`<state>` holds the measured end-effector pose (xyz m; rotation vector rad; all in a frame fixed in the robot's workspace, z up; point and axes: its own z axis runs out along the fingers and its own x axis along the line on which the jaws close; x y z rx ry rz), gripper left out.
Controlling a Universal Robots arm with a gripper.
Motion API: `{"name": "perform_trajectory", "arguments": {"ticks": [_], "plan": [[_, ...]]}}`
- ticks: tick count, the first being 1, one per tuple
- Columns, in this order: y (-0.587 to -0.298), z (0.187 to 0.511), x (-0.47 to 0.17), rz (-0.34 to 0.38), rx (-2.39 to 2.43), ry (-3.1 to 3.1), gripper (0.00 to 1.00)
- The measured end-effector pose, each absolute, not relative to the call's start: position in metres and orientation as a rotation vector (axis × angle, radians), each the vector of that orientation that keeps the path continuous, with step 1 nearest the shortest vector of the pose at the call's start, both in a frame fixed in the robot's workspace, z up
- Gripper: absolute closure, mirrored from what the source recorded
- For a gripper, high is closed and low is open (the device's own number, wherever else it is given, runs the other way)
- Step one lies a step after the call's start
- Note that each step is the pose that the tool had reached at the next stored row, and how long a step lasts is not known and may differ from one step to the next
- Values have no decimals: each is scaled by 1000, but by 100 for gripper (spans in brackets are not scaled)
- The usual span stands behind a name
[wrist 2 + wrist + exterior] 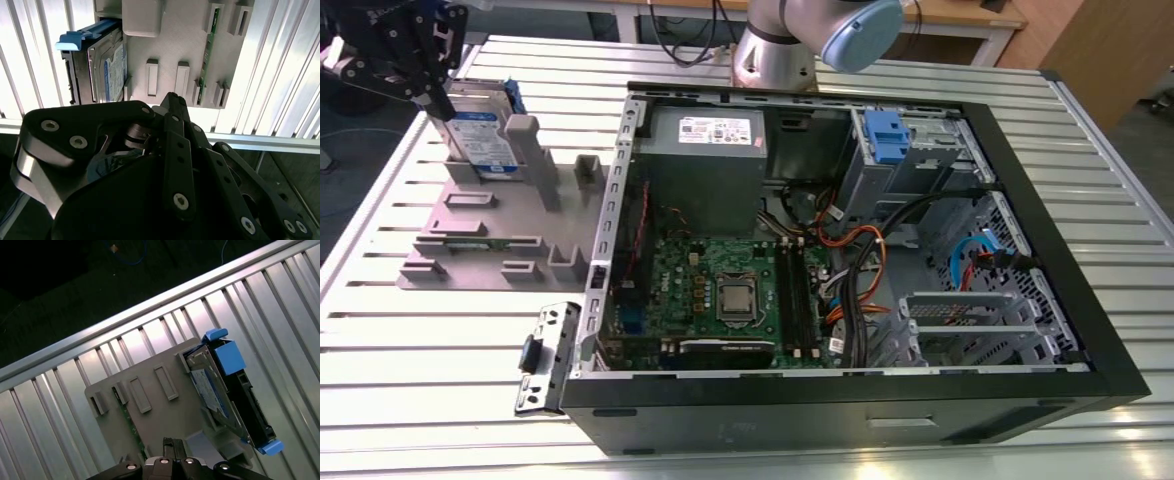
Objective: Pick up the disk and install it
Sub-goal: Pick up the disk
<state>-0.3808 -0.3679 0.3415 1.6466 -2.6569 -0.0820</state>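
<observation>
Standing on edge in a slot at the far end of the grey holder (480, 215), the disk (483, 140) shows its blue bracket and white-and-blue label in both wrist views. The gripper (440, 108) hangs over that same end of the holder, just beside the disk, its fingers pressed together and pinching nothing. Next to the holder, on the slatted table (427, 400), lies the open computer case (1041, 200).

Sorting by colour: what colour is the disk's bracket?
Blue; the bracket shows best in first wrist view.
</observation>
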Motion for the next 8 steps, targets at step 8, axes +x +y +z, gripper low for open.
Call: {"name": "perform_trajectory", "arguments": {"ticks": [8], "plan": [[-368,341,-381,-82,1660,-2648,90]]}}
